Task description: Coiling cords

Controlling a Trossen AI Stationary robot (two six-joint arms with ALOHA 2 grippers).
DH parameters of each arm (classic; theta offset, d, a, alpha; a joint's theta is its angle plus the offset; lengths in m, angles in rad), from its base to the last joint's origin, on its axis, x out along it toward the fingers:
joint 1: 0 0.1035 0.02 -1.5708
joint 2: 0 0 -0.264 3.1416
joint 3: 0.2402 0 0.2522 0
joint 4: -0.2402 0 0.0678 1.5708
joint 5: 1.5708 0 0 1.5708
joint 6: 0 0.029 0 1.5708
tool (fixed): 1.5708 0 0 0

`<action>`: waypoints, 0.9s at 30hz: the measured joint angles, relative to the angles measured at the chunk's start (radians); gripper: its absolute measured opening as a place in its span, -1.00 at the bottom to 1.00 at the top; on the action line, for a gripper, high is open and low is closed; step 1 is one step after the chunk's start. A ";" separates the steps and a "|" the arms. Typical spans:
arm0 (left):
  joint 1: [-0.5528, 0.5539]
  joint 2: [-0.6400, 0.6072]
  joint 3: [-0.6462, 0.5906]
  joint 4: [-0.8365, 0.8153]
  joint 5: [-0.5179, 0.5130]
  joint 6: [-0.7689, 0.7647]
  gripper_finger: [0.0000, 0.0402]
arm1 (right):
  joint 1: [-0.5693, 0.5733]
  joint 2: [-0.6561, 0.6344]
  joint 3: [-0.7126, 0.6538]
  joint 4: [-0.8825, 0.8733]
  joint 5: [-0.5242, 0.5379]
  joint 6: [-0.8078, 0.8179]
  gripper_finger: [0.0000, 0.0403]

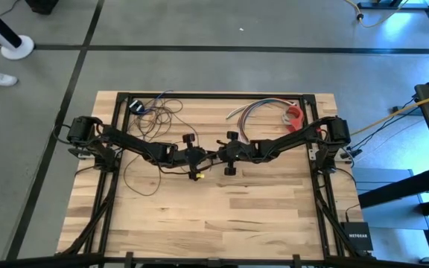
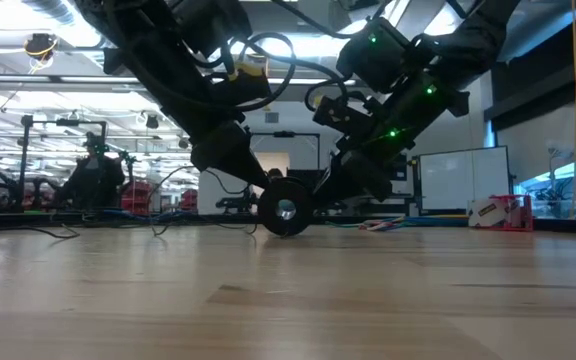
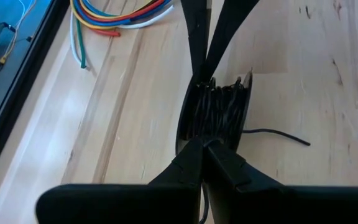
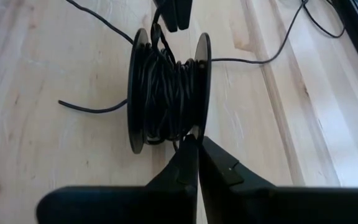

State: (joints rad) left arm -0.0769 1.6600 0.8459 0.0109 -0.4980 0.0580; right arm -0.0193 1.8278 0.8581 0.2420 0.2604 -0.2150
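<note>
Two claws meet at one spool of cords at mid-counter.
High view: left claw point(image 1: 208, 157) and right claw point(image 1: 216, 155) nearly touch. Low view: the spool point(image 2: 286, 210) stands on edge on the counter point(image 2: 288, 300). Wrist views: the cords point(image 4: 165, 93) sit between both claws, each pressed together at the winding.

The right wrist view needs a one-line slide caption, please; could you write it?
Right end effector, shut, meets the spool wound with dark cord on the wooden table.
</note>
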 joint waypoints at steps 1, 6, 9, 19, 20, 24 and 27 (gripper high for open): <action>0.000 0.000 0.000 0.000 0.000 -0.003 -0.97 | 0.000 0.000 0.000 0.000 0.000 0.000 -0.97; 0.000 0.000 -0.005 0.000 0.000 -0.006 -0.97 | 0.000 0.000 0.000 0.000 0.000 0.000 -0.97; 0.000 0.000 -0.002 0.002 0.000 -0.002 -0.97 | 0.000 0.000 0.000 0.001 0.000 0.000 -0.97; 0.001 -0.008 0.000 0.002 0.000 -0.010 -0.74 | 0.000 0.000 -0.001 0.001 0.000 0.000 -0.97; 0.001 -0.012 0.000 -0.002 0.000 -0.010 -0.67 | 0.000 0.000 -0.001 0.001 0.000 0.000 -0.97; -0.009 -0.044 0.007 -0.050 -0.001 0.008 -0.38 | 0.000 0.000 -0.001 0.002 0.000 0.000 -0.97; -0.017 -0.091 0.044 -0.181 0.000 0.017 -0.22 | 0.000 0.000 -0.001 0.000 0.000 0.000 -0.97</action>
State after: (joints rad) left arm -0.0937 1.5686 0.8898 -0.1706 -0.4984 0.0752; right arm -0.0196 1.8282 0.8570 0.2417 0.2604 -0.2153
